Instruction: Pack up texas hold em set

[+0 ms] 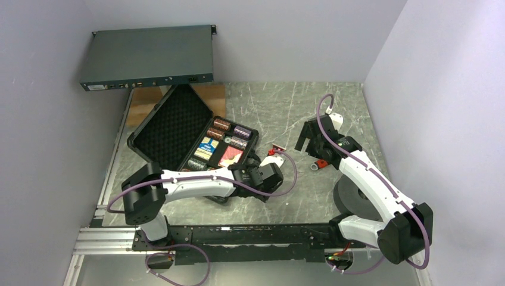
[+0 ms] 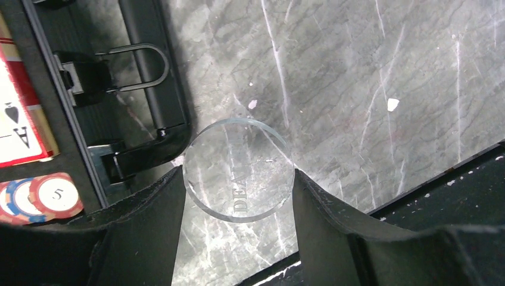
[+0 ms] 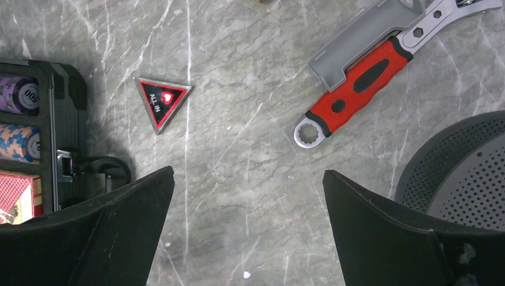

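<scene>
The black case point(image 1: 172, 122) of the texas hold em set lies open at the left. Its foam-lined lid leans back, and chip rolls point(image 1: 231, 132) and card boxes point(image 1: 213, 150) fill the tray. My left gripper point(image 2: 238, 179) is shut on a clear round disc point(image 2: 238, 156) engraved "DEA", held by its edges just off the case's front latch point(image 2: 119, 71). A red card box point(image 2: 18, 119) and striped chips point(image 2: 41, 196) show at the left. My right gripper point(image 3: 248, 179) hangs open and empty over bare table. A red triangular "ALL IN" token point(image 3: 161, 100) lies ahead of it.
A red-handled wrench point(image 3: 357, 89) lies on the table at the right, near a dark perforated round object point(image 3: 458, 173). A flat dark-grey rack unit point(image 1: 149, 59) sits at the back left. Grey walls stand on three sides.
</scene>
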You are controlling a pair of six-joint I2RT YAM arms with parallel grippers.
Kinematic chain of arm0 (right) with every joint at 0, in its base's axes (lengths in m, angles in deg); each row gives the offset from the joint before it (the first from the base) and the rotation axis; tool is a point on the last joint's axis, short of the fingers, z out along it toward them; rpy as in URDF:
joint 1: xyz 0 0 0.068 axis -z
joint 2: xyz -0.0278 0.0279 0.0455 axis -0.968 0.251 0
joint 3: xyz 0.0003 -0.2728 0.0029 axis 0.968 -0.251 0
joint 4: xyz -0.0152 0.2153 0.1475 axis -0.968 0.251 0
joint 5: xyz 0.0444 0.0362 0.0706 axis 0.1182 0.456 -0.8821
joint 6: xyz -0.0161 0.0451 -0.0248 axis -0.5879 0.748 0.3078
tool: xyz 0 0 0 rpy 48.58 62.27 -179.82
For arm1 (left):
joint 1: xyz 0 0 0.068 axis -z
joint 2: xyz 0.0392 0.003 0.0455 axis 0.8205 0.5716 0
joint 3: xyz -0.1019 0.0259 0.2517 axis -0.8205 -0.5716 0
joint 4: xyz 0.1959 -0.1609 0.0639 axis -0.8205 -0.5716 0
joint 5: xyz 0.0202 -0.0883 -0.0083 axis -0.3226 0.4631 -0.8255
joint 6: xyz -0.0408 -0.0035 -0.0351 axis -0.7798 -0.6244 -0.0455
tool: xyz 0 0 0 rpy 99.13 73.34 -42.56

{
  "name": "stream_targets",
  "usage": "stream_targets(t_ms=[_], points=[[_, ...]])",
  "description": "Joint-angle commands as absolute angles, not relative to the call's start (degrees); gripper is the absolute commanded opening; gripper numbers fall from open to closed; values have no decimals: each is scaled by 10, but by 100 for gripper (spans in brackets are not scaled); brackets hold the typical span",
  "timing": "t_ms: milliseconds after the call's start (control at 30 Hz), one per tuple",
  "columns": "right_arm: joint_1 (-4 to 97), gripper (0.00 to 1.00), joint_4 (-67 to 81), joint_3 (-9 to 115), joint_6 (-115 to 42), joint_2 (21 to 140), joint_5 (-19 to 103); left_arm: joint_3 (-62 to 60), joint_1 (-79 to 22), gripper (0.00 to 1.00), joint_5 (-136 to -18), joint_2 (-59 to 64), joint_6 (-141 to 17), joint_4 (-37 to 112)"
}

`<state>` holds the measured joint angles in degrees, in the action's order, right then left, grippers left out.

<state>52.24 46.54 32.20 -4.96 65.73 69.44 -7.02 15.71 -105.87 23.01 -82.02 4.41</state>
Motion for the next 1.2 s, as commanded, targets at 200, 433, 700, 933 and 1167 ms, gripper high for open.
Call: stream_targets(t_ms=[200,433,700,933,1167], points=[[524,100,453,318,-43,635,694,-57,105,44,-1087,154,-831,-3],[524,100,454,314,-42,634,689,-82,24,44,-1073,103,-815,0],[524,100,456,316,-41,637,677,-100,-70,44,-1070,73,-780,10],[524,100,455,312,-41,640,664,-105,-146,44,-1056,60,-752,24],[524,100,456,306,-38,637,663,-97,-207,43,-1047,79,-728,31]])
